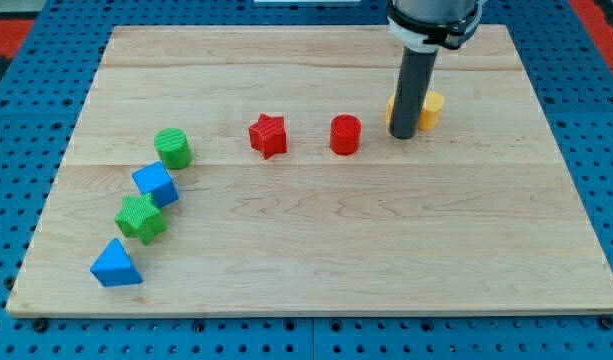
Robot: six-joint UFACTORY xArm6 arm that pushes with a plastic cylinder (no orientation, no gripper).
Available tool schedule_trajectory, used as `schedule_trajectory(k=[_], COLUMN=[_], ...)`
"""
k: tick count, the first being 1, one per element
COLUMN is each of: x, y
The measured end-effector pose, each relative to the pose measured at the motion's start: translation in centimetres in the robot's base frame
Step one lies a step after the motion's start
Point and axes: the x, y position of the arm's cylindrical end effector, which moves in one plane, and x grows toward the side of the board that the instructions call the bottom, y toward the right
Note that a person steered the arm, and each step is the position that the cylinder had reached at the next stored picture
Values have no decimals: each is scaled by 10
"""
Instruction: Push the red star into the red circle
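Red star (268, 135) sat apart from red circle (345, 134), unpushed; my tip (403, 134) stood right of both, no pincer fitted.

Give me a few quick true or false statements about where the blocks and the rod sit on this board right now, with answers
1. The red star lies to the view's left of the red circle, with bare wood between them. True.
2. My tip is pressing the red star. False: it stands right of the red circle, by a yellow block.
3. Two green blocks are on the board. True: a green cylinder and a green star.
4. The blue blocks sit at the view's right edge. False: the blue cube and blue triangle are at the left.
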Motion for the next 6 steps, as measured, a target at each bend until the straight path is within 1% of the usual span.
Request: schedule_trajectory(k=[1,2,3,4,5,6], x=[28,20,20,76,77,47], y=[-57,-112,-151,-140,-201,-196])
